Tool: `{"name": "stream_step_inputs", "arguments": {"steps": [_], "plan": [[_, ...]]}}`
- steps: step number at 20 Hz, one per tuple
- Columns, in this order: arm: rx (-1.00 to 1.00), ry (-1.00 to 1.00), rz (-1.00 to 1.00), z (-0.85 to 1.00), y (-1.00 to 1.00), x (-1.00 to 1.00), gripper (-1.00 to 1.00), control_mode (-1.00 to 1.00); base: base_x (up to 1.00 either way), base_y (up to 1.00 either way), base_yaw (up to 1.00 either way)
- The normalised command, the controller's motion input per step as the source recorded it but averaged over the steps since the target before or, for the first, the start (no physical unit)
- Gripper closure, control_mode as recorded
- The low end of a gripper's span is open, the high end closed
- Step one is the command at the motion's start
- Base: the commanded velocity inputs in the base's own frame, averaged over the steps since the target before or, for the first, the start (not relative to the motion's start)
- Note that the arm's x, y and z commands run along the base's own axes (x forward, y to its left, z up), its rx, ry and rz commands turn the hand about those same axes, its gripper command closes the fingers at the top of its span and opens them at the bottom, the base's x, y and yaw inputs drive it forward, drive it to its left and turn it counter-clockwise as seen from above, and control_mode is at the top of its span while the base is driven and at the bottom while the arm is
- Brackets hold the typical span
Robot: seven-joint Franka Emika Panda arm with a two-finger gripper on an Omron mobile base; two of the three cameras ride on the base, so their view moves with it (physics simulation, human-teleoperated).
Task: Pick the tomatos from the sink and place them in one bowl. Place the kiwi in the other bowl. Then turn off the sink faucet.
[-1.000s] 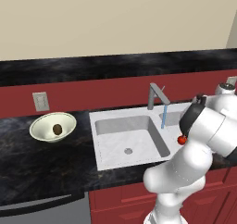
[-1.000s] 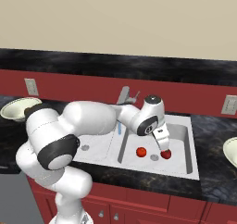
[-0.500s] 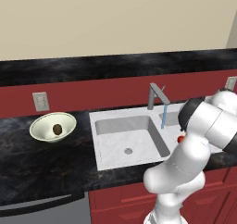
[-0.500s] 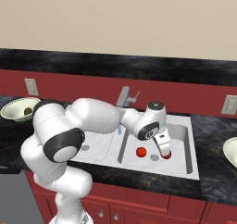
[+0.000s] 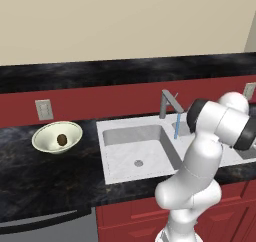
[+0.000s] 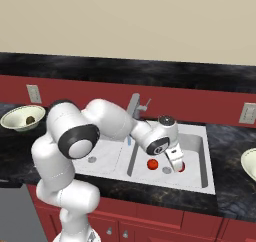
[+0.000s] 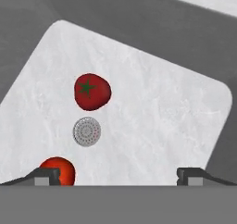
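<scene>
Open pincer (image 7: 118, 174) hung over the sink (image 7: 152, 121) floor. One tomato (image 7: 92, 91) lay at 12 o'clock of the drain (image 7: 86, 131), the other (image 7: 59, 170) at 7. Glossy, round, probably slippery: grip across the middle.

The sink (image 6: 206, 178) is set into the tabletop (image 5: 45, 171), with the faucet (image 5: 168, 103) behind the divider between its two basins. Both tomatoes lie in the right basin, one (image 7: 92, 91) on each side (image 7: 59, 171) of the drain (image 7: 86, 131). The bowl (image 5: 56, 137) stands on the tabletop left of the sink, the kiwi (image 5: 61, 139) inside it.
</scene>
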Motion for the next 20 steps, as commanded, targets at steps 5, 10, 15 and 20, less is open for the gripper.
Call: {"name": "stream_step_inputs", "arguments": {"steps": [5,10,15,20], "plan": [[0.0,0.0,0.0,-0.38,-0.22,0.17,-1.0,-1.0,0.0,0.0,0.0],[0.03,0.0,0.03,-0.2,-0.07,0.21,-1.0,-1.0,0.0,0.0,0.0],[0.01,0.0,0.07,-0.19,0.0,0.31,-1.0,-1.0,0.0,0.0,0.0],[0.0,0.02,0.02,-0.26,-0.12,0.26,-1.0,-1.0,0.0,0.0,0.0]]}}
